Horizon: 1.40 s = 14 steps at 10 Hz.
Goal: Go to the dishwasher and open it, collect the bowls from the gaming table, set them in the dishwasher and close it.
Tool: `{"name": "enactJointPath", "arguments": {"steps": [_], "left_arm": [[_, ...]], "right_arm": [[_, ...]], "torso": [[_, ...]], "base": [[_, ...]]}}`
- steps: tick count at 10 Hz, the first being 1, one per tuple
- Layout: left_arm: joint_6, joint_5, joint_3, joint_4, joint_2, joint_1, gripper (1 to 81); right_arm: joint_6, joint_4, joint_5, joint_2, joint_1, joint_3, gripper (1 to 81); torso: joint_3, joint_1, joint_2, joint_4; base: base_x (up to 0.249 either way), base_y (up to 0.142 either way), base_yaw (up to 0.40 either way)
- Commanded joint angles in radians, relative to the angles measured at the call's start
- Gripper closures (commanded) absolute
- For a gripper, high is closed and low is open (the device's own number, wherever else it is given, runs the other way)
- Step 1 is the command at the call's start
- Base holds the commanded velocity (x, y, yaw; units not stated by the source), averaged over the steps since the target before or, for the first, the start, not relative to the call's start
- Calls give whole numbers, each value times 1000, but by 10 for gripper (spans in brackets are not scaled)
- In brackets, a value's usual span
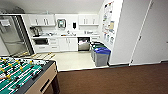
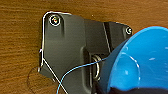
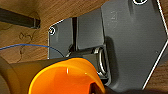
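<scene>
Facing kitchenette, dishwasher [image 1: 83, 44] open.
Carrying blue bowl [image 2: 140, 60] left, orange bowl [image 3: 67, 76] right; grip on either: cannot tell.

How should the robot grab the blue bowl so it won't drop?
By its thin rim, I'd say. The blue bowl is open and hollow, so one finger can go inside and one outside the wall, coming from the open side. Its round, smooth body looks too wide and slippery to squeeze.

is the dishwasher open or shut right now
Open. In the head view the dishwasher under the counter shows a dark cavity at the top with something pale inside, not a flat steel front.
</scene>
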Motion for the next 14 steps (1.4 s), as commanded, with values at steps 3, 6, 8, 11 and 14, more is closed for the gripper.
{"name": "enactJointPath", "arguments": {"steps": [3,6,8,11,14], "left_arm": [[2,38,10,-5,-27,-36,811],[2,38,10,-5,-27,-36,811],[2,38,10,-5,-27,-36,811],[2,38,10,-5,-27,-36,811],[0,38,10,-5,-28,-36,811]], "right_arm": [[-4,-19,-40,-7,31,8,811],[-4,-19,-40,-7,31,8,811],[-4,-19,-40,-7,29,7,811],[-4,-20,-40,-7,29,8,811],[-4,-21,-40,-7,32,8,811]], "torso": [[0,0,0,0],[0,0,0,0],[0,0,0,0],[0,0,0,0],[0,1,0,0]], "base": [[159,0,0],[159,48,0],[159,79,0],[159,81,0],[159,82,0]]}}
